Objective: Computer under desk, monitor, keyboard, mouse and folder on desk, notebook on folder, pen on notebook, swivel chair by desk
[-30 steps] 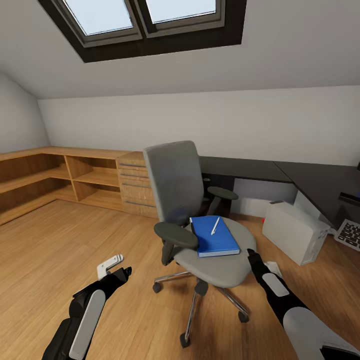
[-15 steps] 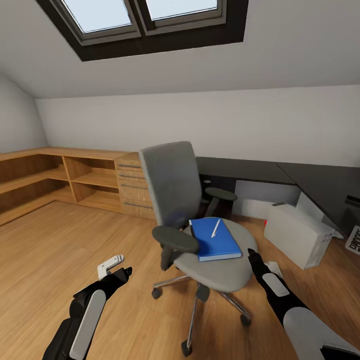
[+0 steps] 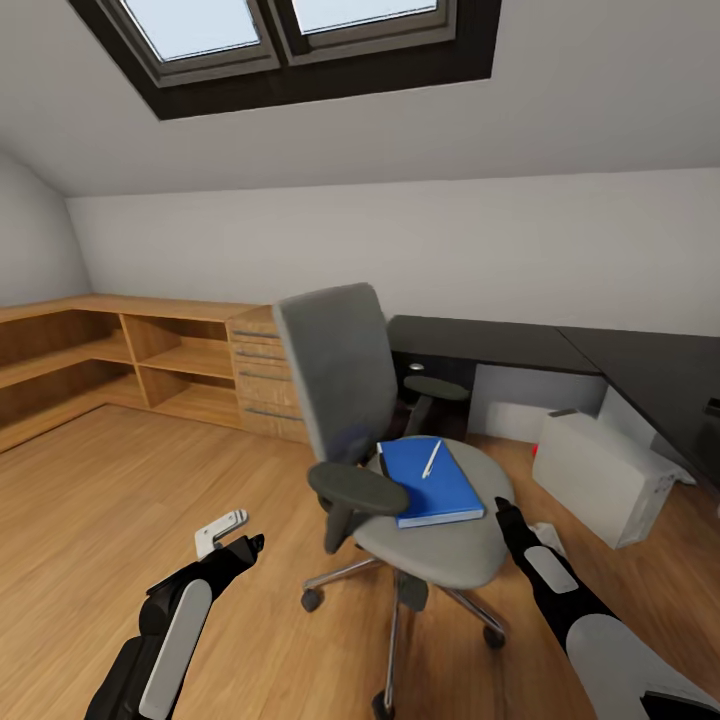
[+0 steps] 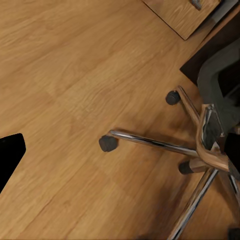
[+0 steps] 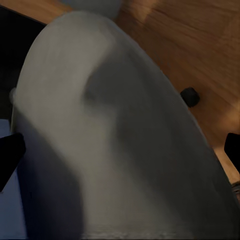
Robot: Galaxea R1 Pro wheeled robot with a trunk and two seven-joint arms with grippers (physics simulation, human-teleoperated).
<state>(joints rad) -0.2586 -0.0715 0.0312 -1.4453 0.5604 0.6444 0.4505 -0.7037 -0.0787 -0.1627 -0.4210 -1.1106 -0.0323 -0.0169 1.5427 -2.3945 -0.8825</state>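
Note:
The grey swivel chair (image 3: 345, 385) stands mid-room in the head view, its seat facing me. A bright blue folder (image 3: 428, 482) lies on the seat with a thin white pen (image 3: 431, 458) on top. I cannot make out a separate notebook. Behind the chair runs the black-topped desk (image 3: 490, 340), and the white computer (image 3: 600, 475) sits on the floor by the desk's corner. My right gripper (image 3: 503, 510) (image 5: 120, 147) hovers open at the seat's front edge. My left gripper (image 3: 235, 540) is open over the floor beside the chair's chrome base (image 4: 200, 150). Monitor, keyboard and mouse are out of view.
Light wooden shelves (image 3: 90, 350) and a wooden drawer cabinet (image 3: 262, 375) line the back left wall. Bare wood floor (image 3: 120, 470) spreads to the left of the chair. The chair's casters (image 4: 107, 143) stick out near my left arm. A skylight (image 3: 290, 30) sits overhead.
The whole picture has shifted: the camera moved, so the chair and computer look slightly nearer and the keyboard at the right edge slid out of view. Both arms look unchanged.

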